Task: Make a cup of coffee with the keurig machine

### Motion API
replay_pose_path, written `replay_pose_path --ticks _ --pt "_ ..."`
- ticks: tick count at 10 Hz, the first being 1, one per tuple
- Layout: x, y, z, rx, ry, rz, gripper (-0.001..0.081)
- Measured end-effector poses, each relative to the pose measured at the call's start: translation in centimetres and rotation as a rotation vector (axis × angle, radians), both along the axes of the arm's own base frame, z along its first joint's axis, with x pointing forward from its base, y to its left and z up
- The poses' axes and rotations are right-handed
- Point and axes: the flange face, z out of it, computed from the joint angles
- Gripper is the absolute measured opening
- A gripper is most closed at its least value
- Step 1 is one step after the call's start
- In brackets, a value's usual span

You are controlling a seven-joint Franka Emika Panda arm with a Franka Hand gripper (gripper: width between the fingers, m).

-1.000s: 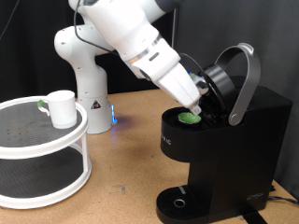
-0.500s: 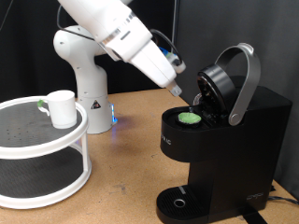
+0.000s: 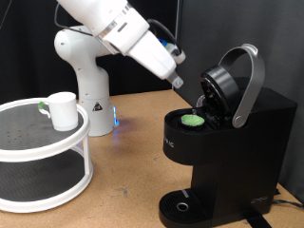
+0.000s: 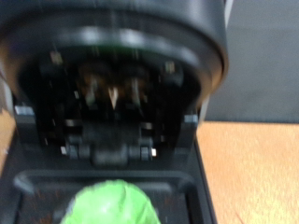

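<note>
The white arm's two-finger end effector (image 3: 178, 83) is hovering in the air just up and to the exterior view's left of the open brew head, touching nothing. Its fingers are too small and dark against the background to tell whether they are spread or pressed together, and nothing shows between them.

The large boxy matte black keurig machine (image 3: 242, 152) is standing on the brown wooden tabletop (image 3: 133, 161) at the exterior view's right, its silver-grey hinged lid handle (image 3: 249, 81) raised. A small pod with a green top (image 3: 193, 120) is sitting in the open chamber; the wrist view is showing it (image 4: 110, 205), blurred, below the lid's underside.

The small plain white ceramic cup (image 3: 64, 110) is resting on the upper tier of a round white two-tier rack (image 3: 47, 152) at the exterior view's left, well apart from the machine.
</note>
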Motion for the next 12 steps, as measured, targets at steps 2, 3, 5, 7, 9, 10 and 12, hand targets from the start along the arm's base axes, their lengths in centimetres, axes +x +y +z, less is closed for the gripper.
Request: replay_pose_path --ticks 2,3,5,7,9,10,12 --pt "-0.6 -0.4 2.3 0.042 -0.006 0.009 0.0803" --pt "-0.8 -0.6 3.6 0.052 -0.018 0.004 0.0803" --pt "-0.9 -0.5 5.7 0.058 -0.034 -0.004 0.0803" --pt "-0.9 -0.3 7.4 0.071 -0.022 0.001 0.0803" --pt "-0.9 -0.4 7.6 0.076 -0.013 0.006 0.0803" --pt "-0.9 -0.3 7.5 0.080 -0.014 0.001 0.0803" --pt "-0.7 0.6 7.5 0.075 -0.001 0.003 0.0803"
